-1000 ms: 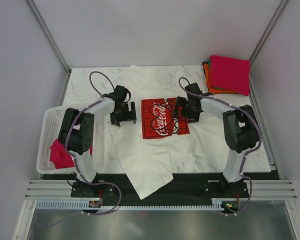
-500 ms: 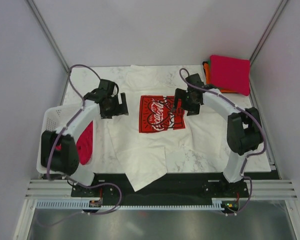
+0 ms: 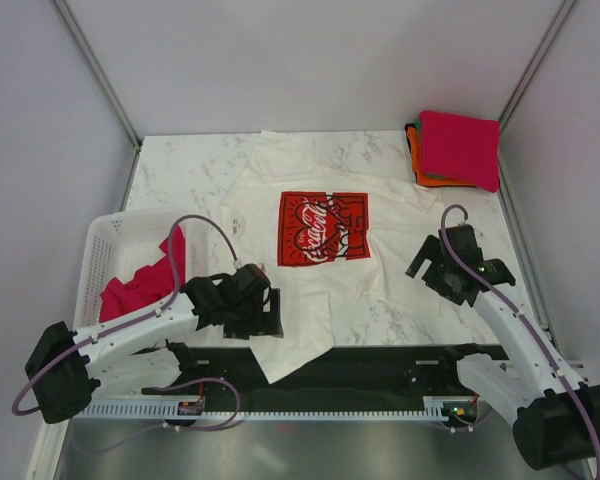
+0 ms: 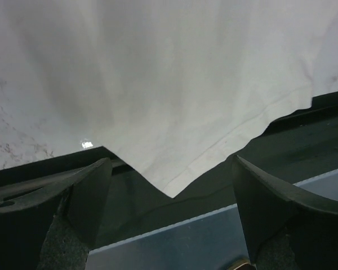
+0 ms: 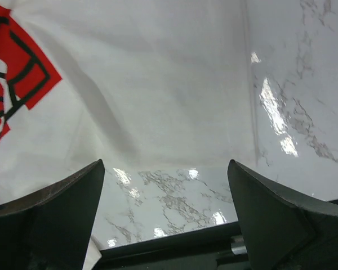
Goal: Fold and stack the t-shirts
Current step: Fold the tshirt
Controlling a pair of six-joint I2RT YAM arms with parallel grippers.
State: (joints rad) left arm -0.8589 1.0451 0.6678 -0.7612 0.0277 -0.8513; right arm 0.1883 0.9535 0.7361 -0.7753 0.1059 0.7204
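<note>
Both tools gape wide and empty, left tool [image 3: 265, 318] above the white t-shirt's [image 3: 320, 272] sleeve drooping off the worktop [image 3: 180, 170], right tool [image 3: 428, 270] beside its right edge: pinch both spots squarely, then lift evenly.

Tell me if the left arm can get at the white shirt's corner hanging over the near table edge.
Probably yes: the left gripper hangs open close to that corner of the white t-shirt, with nothing between them.
</note>
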